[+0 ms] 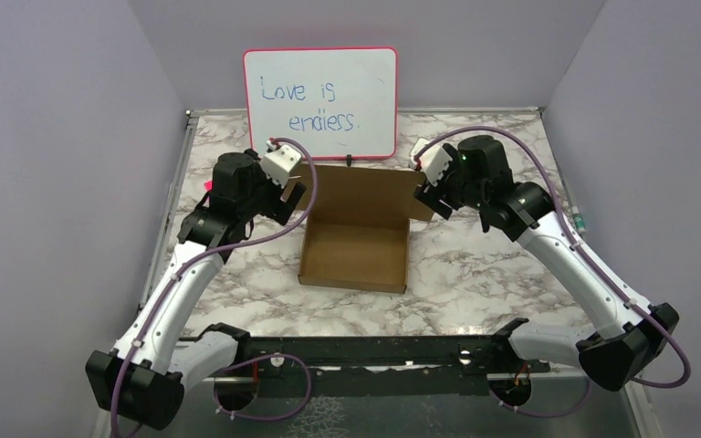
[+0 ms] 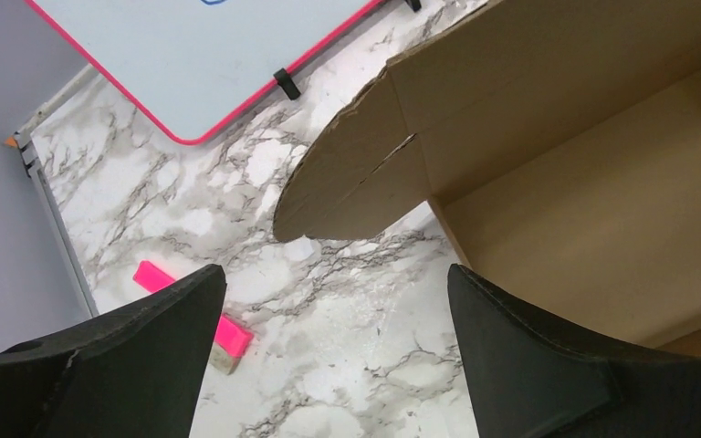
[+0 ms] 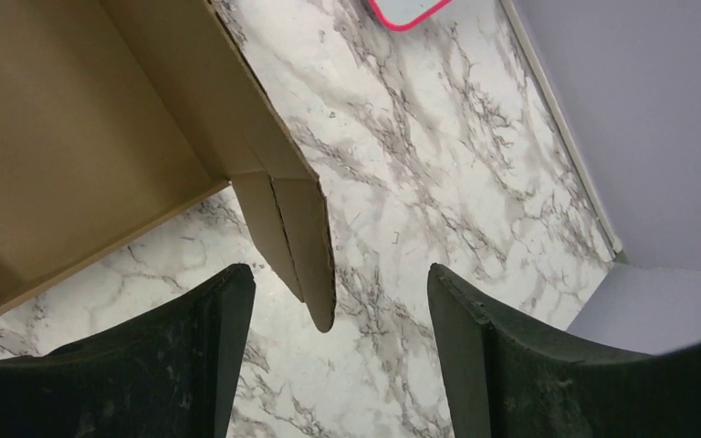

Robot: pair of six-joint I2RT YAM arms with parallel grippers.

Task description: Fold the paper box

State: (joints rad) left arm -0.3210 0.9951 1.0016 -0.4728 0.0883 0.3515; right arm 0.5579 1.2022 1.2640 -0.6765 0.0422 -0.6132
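Probably a robot lab booth: lilac walls (image 1: 46, 137), marble-look table (image 1: 475, 274) (whiteboard (image 1: 321, 100) at back)

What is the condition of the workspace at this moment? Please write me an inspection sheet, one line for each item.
Surface: marble-pattern table, flat.
Job's things: paper box, an open tray with its back panel raised, not yet closed.
Clutter: whiteboard standing at the far edge; pink block on the table left of the box.
Grippers: left gripper open, near the left flap, not touching; right gripper open, with the right flap tip showing between its fingers, not gripped.
Cables: purple cables run along both arms and loop by each wrist.
Surroundings: plain walls on three sides.
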